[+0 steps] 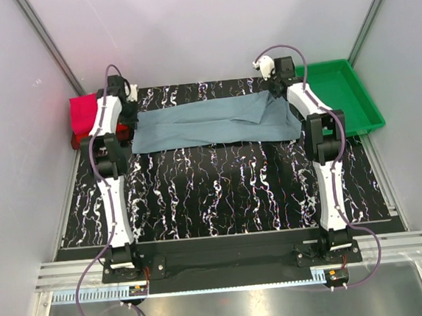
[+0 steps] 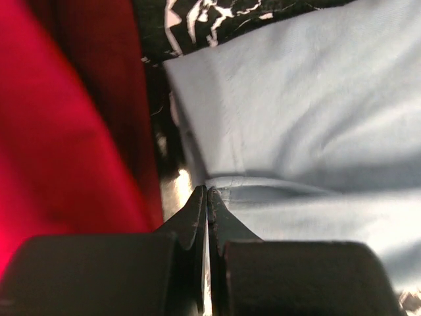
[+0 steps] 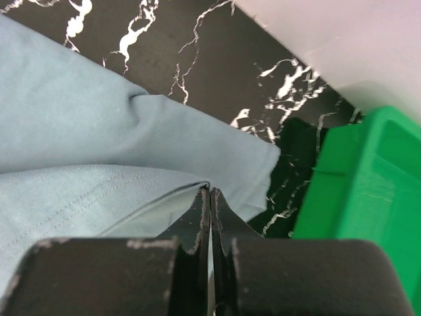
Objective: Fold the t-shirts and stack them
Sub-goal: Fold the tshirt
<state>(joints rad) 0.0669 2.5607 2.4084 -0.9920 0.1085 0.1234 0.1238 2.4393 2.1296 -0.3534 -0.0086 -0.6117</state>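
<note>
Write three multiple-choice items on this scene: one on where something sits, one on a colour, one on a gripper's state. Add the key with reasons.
1. Where is the green tray?
A. Between the arm bases
B. By the far right corner of the marbled table
C. At the table's near left corner

2. What colour is the spread t-shirt?
A. Yellow
B. White
C. Grey-blue

3. What state is the left gripper in?
A. Shut on the spread t-shirt's edge
B. Wide open in the air
C. Shut on the green tray

Key:
1 B: the top view shows it at the far right.
2 C: all three views show grey-blue cloth.
3 A: its wrist view shows the fingers together, with a fold of the cloth at their tips.
</note>
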